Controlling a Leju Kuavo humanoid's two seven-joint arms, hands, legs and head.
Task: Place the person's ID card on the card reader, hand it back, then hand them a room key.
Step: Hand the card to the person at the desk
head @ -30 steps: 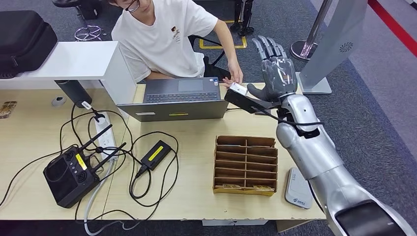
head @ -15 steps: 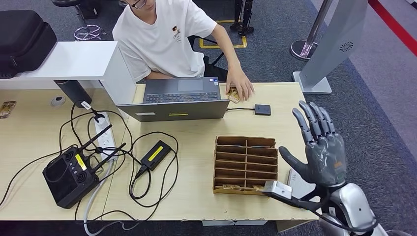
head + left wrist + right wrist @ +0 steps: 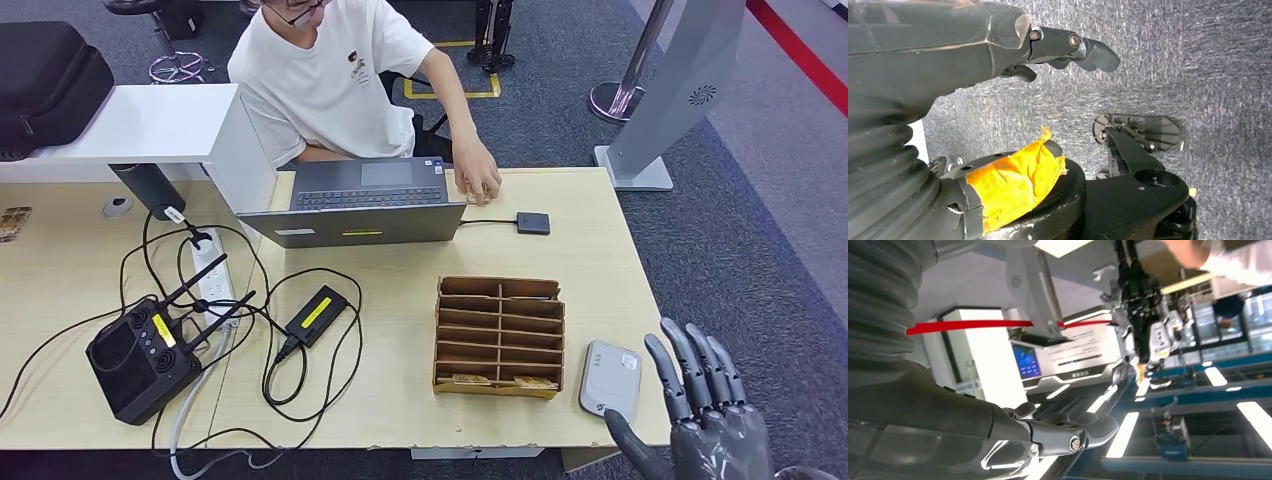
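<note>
Right robot hand (image 3: 705,425) spread, holding nothing; left robot hand (image 3: 1068,47) hangs over carpet (image 3: 1198,60), fingers unclear.

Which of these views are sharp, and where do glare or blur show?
Head view: evenly lit, sharp, soft shadows under the laptop. Left wrist view: crisp carpet, glare along the robot hand cover. Right wrist view: bright ceiling lights blow out, background slightly smeared.

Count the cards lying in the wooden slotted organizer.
2 that I can see, both in the front row of the wooden slotted organizer: one card in the left compartment, one card in the right. The dividers may hide others behind.
</note>
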